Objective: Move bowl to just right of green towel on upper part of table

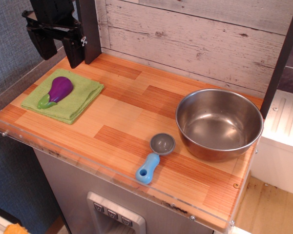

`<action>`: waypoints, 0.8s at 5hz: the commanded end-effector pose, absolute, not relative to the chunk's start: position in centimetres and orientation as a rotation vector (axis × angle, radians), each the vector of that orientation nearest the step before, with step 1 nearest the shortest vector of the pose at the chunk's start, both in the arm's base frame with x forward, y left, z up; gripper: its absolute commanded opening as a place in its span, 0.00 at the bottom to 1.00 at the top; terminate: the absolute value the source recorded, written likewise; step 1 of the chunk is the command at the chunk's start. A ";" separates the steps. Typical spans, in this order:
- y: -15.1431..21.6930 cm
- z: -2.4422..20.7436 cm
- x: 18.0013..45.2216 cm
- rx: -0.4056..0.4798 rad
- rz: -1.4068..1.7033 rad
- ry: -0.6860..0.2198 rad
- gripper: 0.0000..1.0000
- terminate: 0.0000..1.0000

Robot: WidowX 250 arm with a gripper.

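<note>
The gripper (58,46) hangs up in the far left corner, above the back edge of the desk (132,105), its two dark fingers (74,51) spread apart with nothing between them — parked high, clear of everything, as I read it, so it has a free run at whatever it goes for.

Just below and in front of it lies the green towel (83,100), folded flat near the left end, with a purple toy eggplant (58,90) resting on top of it, stem end pointing toward the front edge. The eggplant sits on the cloth itself, so it should not crowd the spot beside the towel.

That spot — the bare planks to the towel's right, toward the back wall — looks open from here.

The bowl (219,124) is well apart from all this, at the right end of the desk, upright and empty, its rim close to the right edge. Just beside it toward the front sits a small grey scoop with a blue handle (155,158), cup end near the bowl's wall; I cannot tell whether they touch. A low drag leftward might nudge it, so lifting the bowl seems safer. The black post (283,53) at the right stands near the bowl's far side.
</note>
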State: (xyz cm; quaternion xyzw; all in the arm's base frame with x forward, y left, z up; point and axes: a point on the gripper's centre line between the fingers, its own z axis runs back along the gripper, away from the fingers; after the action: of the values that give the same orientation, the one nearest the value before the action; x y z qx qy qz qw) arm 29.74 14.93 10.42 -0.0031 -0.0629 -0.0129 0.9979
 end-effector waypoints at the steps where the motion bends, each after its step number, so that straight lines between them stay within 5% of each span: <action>1: 14.9 10.4 29.7 -0.006 -0.026 -0.126 1.00 0.00; 4: 5.8 13.2 32.2 -0.049 -0.235 -0.282 1.00 0.00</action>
State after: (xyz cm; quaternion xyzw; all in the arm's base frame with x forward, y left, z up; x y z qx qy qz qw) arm 32.40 5.56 11.62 -0.0344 -0.1187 -0.1177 0.9853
